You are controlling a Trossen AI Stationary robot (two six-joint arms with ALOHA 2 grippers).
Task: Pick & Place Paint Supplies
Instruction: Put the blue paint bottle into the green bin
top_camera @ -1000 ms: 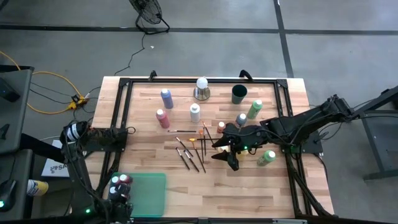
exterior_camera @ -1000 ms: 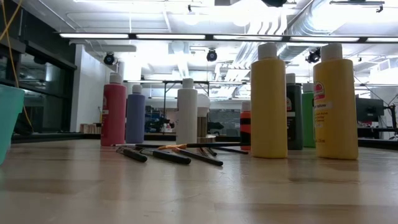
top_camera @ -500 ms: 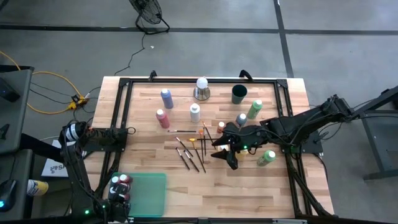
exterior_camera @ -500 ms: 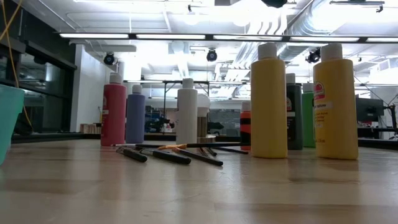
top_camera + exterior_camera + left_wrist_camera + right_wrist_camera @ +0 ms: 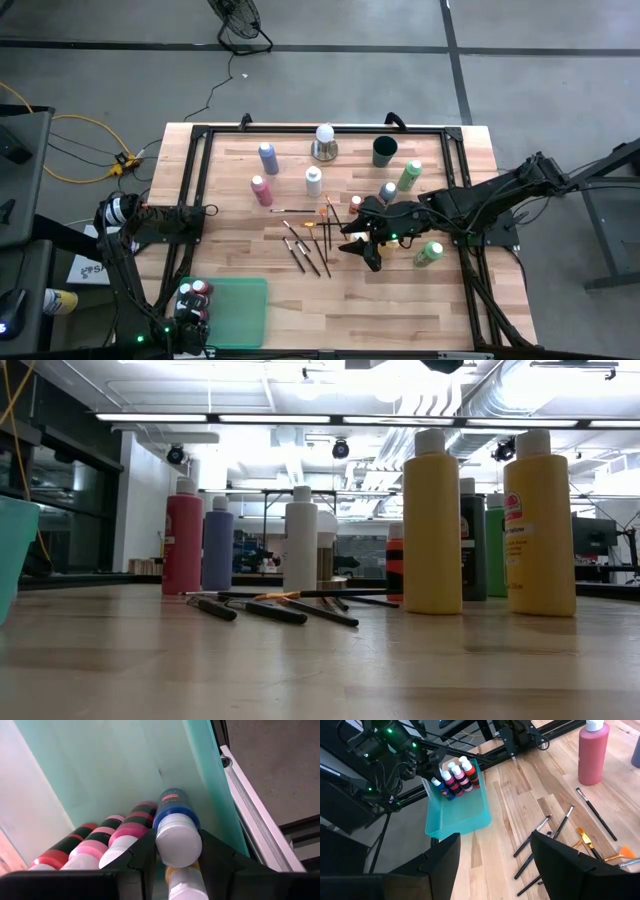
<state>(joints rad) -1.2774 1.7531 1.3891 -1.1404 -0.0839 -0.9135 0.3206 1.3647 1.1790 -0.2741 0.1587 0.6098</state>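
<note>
A teal tray (image 5: 240, 310) lies at the table's near left. Several paint bottles (image 5: 107, 837) stand in its left end. My left gripper (image 5: 177, 851) points down over them, shut on a blue bottle (image 5: 172, 809) with a white cap. More bottles (image 5: 268, 157) (image 5: 261, 189) (image 5: 314, 181) (image 5: 409, 175) stand at the far middle of the table. Thin brushes (image 5: 305, 242) lie on the wood at its centre. My right gripper (image 5: 365, 248) hovers open just right of the brushes, touching nothing. My left gripper pinches the blue bottle by its white cap (image 5: 178, 842) between its two fingers (image 5: 144, 856), coming from above and pointing down. The bottle hangs upright below the fingers among the other bottles in the tray. Whether its base rests on the tray I cannot tell.
A white ball on a metal base (image 5: 324, 142) and a dark green cup (image 5: 385, 151) stand at the far edge. A green bottle (image 5: 428, 253) stands upright under the right arm. A black frame (image 5: 200, 170) borders the table.
My left gripper has sunk a little toward the tray's left end with the blue bottle, staying shut on its cap.
</note>
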